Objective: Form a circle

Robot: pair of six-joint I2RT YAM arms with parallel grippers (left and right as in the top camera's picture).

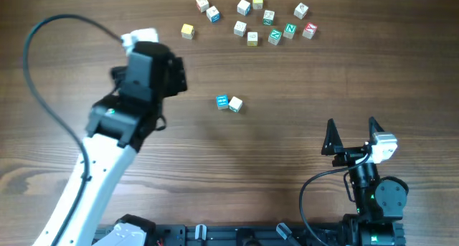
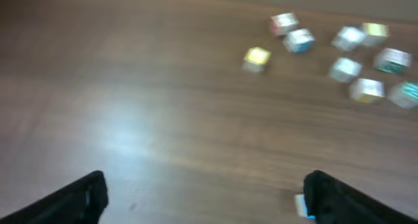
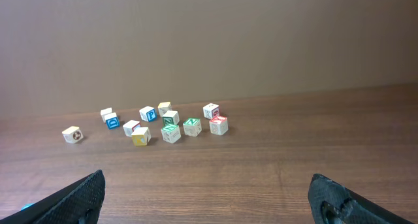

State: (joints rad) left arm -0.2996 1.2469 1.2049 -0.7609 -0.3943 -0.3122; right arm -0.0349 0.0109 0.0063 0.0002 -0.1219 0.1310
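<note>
On the bench [image 1: 287, 167], seen from overhead, a blue cube [image 1: 222, 101] and a white cube [image 1: 235, 104] touch side by side near the middle, which is all there is of a circle. Loose cubes [image 1: 252, 20] lie scattered along the far edge. The left gripper [image 1: 172, 74] hangs left of the pair. The right gripper [image 1: 352, 135] sits near-right, jaws apart.

From the left wrist, the left gripper [image 2: 208, 201] stands wide open, holding nothing, with the loose cubes [image 2: 346, 68] blurred ahead.

From the right wrist, the right gripper [image 3: 209, 201] is open too, facing the loose cubes [image 3: 171, 134].

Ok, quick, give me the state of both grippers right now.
Left gripper: open, jaws wide apart, holding nothing.
Right gripper: open, jaws wide apart, holding nothing.
</note>
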